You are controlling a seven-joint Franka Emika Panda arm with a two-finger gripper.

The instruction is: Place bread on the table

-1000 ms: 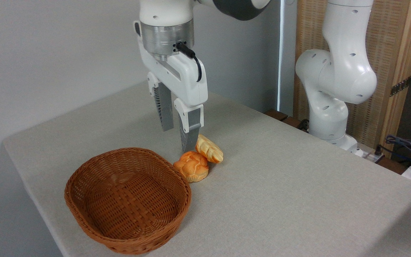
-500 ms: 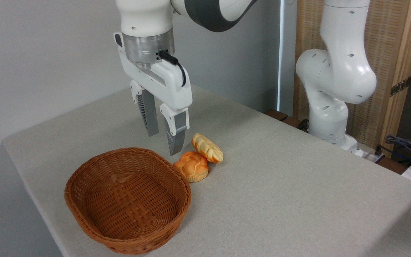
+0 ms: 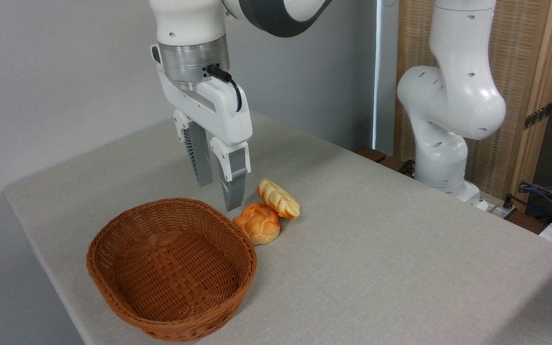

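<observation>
Here the bread lies on the table, touching the round orange bun beside the wicker basket. The gripper hangs above the basket's far rim, to the left of the bread, its fingers spread apart and holding nothing.

Plain pale grey wall at left. Right of wall: woven reed panel in wooden frame, cables below panel.
</observation>
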